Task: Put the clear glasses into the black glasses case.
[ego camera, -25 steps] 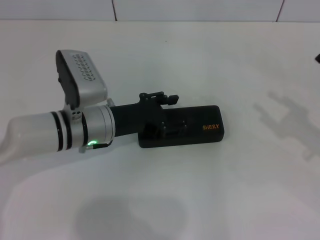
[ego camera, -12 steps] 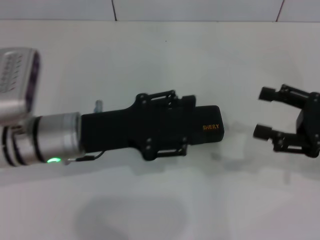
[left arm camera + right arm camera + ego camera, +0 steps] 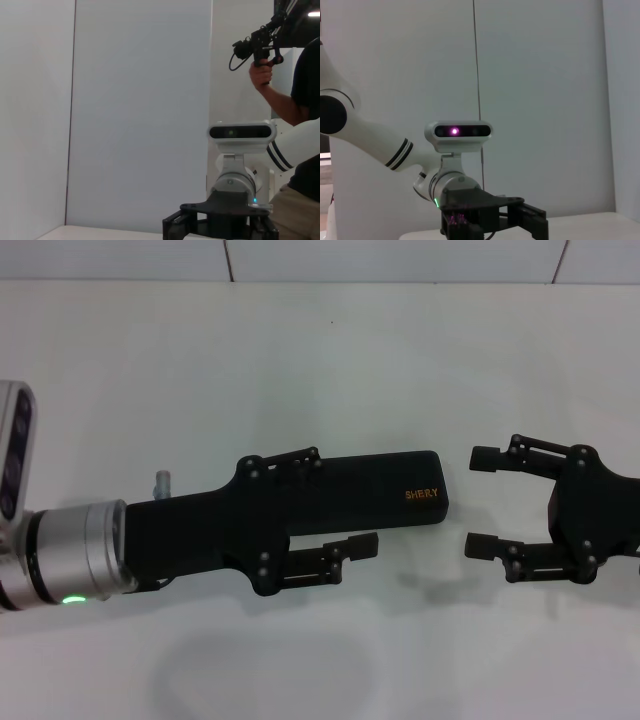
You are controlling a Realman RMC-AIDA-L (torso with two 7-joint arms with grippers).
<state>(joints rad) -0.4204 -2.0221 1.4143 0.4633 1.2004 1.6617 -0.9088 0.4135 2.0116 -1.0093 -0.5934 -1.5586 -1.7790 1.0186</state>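
Observation:
The black glasses case [image 3: 415, 495] lies shut on the white table, its orange lettering facing up. The clear glasses are out of view. My left gripper [image 3: 352, 502] reaches in from the left and covers the case's left half. It is open, with one finger [image 3: 345, 548] on the near side of the case and the other along its far edge. My right gripper [image 3: 480, 502] stands open just right of the case's end, pointing at it and not touching it. The right wrist view shows the left gripper [image 3: 492, 216] head-on, and the left wrist view shows the right gripper [image 3: 220, 226].
The white table [image 3: 320, 360] stretches around the case, with a tiled wall at the back edge. In the left wrist view a person [image 3: 300, 115] stands behind the right arm holding up a black handheld device [image 3: 257, 42].
My left arm drew back to the left and rolled, so its open gripper now lies flat over the case. My right gripper came in from the right, close to the case's end.

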